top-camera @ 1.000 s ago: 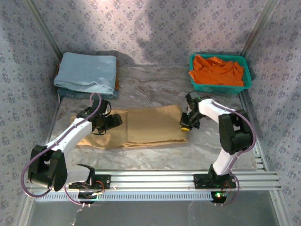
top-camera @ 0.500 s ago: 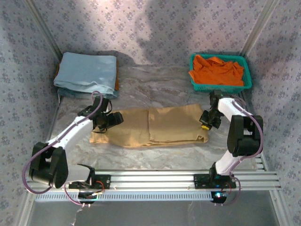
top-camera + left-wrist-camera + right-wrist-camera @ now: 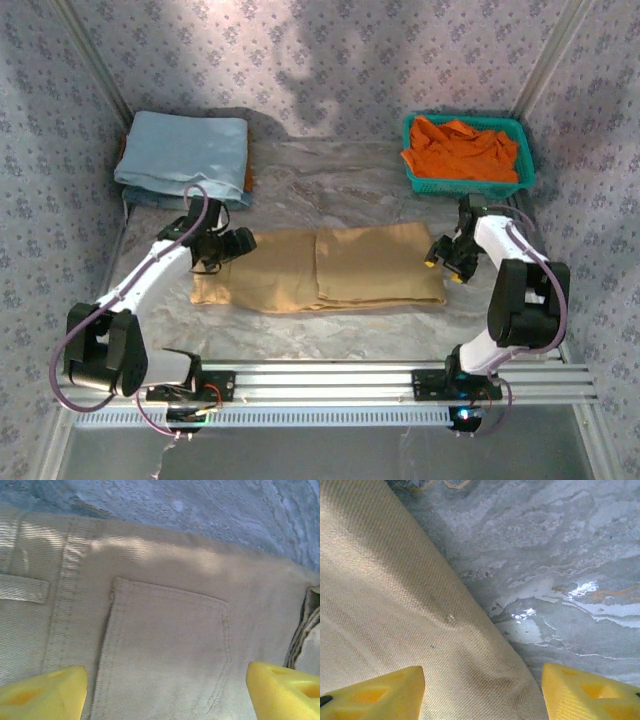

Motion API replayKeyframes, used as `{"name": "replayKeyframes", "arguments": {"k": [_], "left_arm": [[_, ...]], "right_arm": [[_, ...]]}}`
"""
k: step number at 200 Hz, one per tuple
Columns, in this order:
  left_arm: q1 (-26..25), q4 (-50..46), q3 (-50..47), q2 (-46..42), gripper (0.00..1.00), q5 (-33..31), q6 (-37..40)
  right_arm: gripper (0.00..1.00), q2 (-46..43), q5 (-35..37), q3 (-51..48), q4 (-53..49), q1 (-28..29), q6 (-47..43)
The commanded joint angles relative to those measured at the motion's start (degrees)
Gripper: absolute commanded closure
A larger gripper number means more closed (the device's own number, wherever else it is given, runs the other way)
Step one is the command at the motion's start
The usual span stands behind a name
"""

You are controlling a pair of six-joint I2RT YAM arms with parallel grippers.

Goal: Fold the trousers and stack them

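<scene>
Folded flat on the grey marbled desk (image 3: 350,180), the long tan soft-cloth trousers (image 3: 320,268) look light and limp, so the left fingers (image 3: 42,692) and right fingers (image 3: 375,695), both spread empty, should pinch every layer at the ends.

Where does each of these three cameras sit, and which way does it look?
Top: fixed above and behind the arms, looking down on the table, the trousers, both arms, the left gripper and the right gripper.
Left wrist: on the left arm, looking down at a trouser pocket; its yellow fingertips show.
Right wrist: on the right arm, looking down at the trousers' edge and bare table; its yellow fingertips show.
Shared: all three see the trousers.
</scene>
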Motion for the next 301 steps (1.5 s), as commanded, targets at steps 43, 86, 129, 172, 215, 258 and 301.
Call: {"name": "replayKeyframes", "arguments": {"k": [43,86,129,172,215,258,301], "left_arm": [[5.05,-2.18,0.76,-1.22,0.16,3.39,-0.26],[5.45,-2.57,0.8,-1.17,0.16,3.45,-0.1],[7.2,-3.09,0.38,-0.66,0.16,2.99,-0.8],[9.73,-3.5,-0.57,-0.84,0.16,3.15,-2.01],[9.68,-4.66,-2.32,-0.2,0.18,0.82,-3.32],[9.72,-2.58,-6.1,2.03,0.36,0.93,-4.57],[9.69,0.05,-9.14,3.52,0.71,-0.72,-6.88]], "right_arm": [[0.39,5.16,-7.42,-3.79,4.84,-0.03,-0.51],[0.65,6.55,-6.91,-5.02,5.52,-0.01,-0.52],[1.0,3.64,-6.07,-4.22,4.55,-0.32,-0.11],[1.0,-0.52,-0.58,-3.08,2.73,-5.57,1.89],[1.0,-4.8,2.02,2.21,-0.17,-7.97,3.63],[1.0,-7.65,2.47,9.41,-5.19,3.07,4.79],[1.0,-8.95,5.95,20.3,-9.21,21.94,9.71]]}}
